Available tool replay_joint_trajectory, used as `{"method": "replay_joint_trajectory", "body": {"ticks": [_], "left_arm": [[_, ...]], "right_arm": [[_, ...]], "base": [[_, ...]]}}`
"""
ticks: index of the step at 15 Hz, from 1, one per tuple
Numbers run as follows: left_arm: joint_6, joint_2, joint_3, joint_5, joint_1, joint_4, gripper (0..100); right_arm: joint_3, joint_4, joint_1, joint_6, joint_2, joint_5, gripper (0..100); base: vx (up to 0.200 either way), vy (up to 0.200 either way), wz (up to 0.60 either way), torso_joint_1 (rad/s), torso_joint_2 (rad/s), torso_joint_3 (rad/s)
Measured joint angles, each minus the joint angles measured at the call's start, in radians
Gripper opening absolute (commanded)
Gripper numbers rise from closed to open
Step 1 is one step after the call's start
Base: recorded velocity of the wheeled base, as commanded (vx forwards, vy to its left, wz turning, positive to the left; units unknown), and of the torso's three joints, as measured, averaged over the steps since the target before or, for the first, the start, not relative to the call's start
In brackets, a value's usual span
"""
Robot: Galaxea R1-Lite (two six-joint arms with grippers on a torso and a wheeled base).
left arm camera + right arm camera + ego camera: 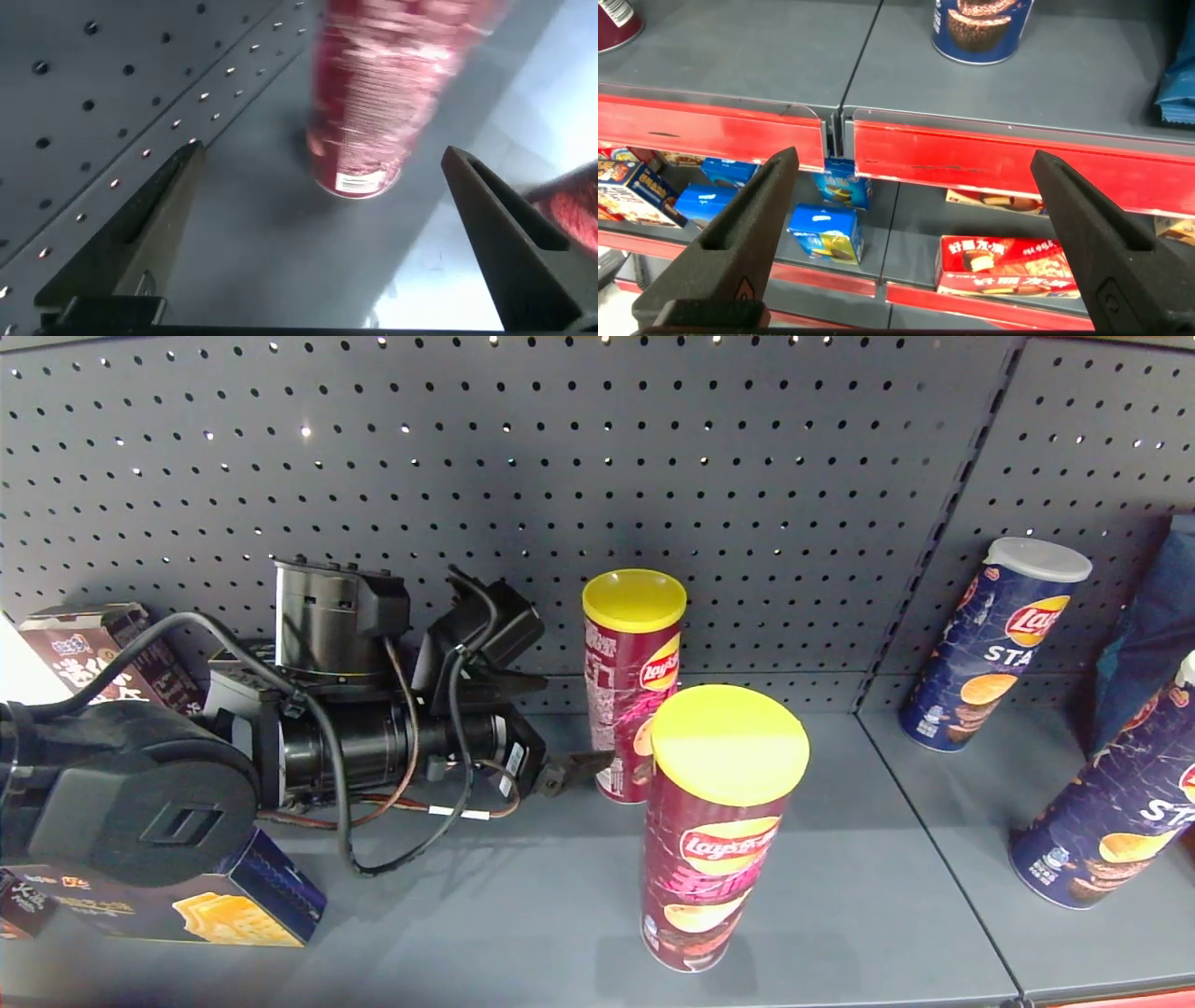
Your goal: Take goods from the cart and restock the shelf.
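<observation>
Two red chip cans with yellow lids stand upright on the grey shelf [523, 896]: one at the back [631, 691], one nearer the front [714, 831]. My left gripper [565, 737] lies low over the shelf just left of the back can. In the left wrist view that gripper [322, 154] is open, and the back can [392, 93] stands just beyond its fingertips, free of both fingers. My right gripper [913, 161] is open and holds nothing. It hangs in front of the shelf's red front edge [990, 159].
Blue chip cans stand on the right shelf section [994, 644] [1111, 812]. Snack boxes lie at the left under and behind my left arm [233, 905] [103, 653]. Pegboard backs the shelf. Lower shelves hold blue [827, 233] and red boxes [1008, 266].
</observation>
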Motion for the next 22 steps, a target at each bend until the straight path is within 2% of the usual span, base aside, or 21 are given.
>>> {"method": "replay_joint_trajectory", "body": {"ticks": [6,13,22], "left_arm": [[-0.045,0.004,-0.006,0.063,-0.001,-0.016,100],[-0.045,0.01,-0.034,0.152,0.006,-0.014,100],[-0.039,0.011,-0.039,0.182,0.013,-0.013,100]], "right_arm": [[0.0,0.0,0.0,0.0,0.0,0.0,100],[0.0,0.0,0.0,0.0,0.0,0.0,100],[0.0,0.0,0.0,0.0,0.0,0.0,100]], "base": [[0.0,0.0,0.0,0.0,0.0,0.0],[0.0,0.0,0.0,0.0,0.0,0.0],[0.0,0.0,0.0,0.0,0.0,0.0]]}}
